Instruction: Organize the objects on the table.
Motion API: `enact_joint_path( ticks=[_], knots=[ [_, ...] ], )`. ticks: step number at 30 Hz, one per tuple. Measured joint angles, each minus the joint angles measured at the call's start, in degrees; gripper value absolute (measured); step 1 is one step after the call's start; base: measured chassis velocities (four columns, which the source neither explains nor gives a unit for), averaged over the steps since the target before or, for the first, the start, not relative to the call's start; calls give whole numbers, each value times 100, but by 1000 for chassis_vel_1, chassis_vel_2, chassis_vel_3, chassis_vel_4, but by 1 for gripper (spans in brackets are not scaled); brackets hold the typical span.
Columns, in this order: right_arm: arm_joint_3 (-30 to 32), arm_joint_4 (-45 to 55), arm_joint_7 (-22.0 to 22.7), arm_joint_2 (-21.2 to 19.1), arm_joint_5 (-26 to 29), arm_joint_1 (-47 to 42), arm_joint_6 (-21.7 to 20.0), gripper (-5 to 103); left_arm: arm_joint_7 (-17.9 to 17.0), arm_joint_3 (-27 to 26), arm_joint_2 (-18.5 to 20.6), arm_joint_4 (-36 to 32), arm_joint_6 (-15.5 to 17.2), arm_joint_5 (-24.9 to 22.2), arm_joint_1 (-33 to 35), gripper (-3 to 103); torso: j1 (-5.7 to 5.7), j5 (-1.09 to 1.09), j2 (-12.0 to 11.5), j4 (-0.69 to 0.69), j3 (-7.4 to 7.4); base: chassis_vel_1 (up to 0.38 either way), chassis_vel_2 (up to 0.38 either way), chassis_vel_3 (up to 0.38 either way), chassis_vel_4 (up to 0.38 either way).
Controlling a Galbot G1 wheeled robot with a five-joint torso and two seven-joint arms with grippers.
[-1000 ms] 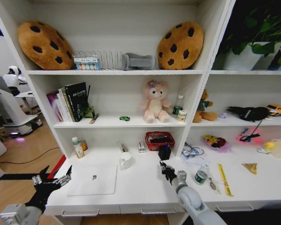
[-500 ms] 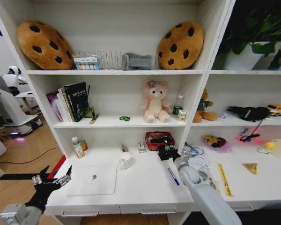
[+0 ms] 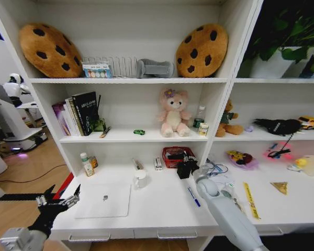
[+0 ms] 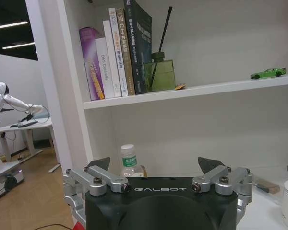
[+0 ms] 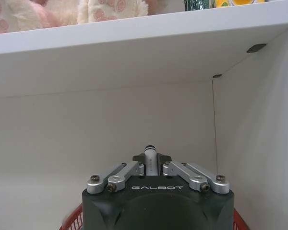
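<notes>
White desk [image 3: 162, 209] under white shelves. Your right gripper [image 3: 186, 168] is pinched shut on a white-grey pen [image 5: 150, 154], held upright over the black pen holder in front of the red basket [image 3: 170, 155], apparently so it can drop in. A blue pen [image 3: 193, 197] lies on the desk just beside that arm. Left gripper [image 3: 57, 201] idles, jaws wide, off the desk's left end by the laptop [image 3: 104, 200].

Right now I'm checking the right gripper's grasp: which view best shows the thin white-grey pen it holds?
The right wrist view: the thin white-grey pen stands pinched in the right gripper, in front of the red mesh basket. The head view shows the gripper at that basket, the pen indistinct. The left wrist view faces elsewhere.
</notes>
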Motion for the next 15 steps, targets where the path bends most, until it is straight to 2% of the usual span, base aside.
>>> enact_joint_path(
  ticks=[4,15],
  knots=[
    [-104,-257,13,46,-81,174,186,12,0,0,0,0,0,0,0,100,0,0,0,-2,0,0,0,0,0],
    [-40,-407,-11,64,-207,102,286,12,0,0,0,0,0,0,0,100,0,1,1,-3,0,0,0,0,0]
  ],
)
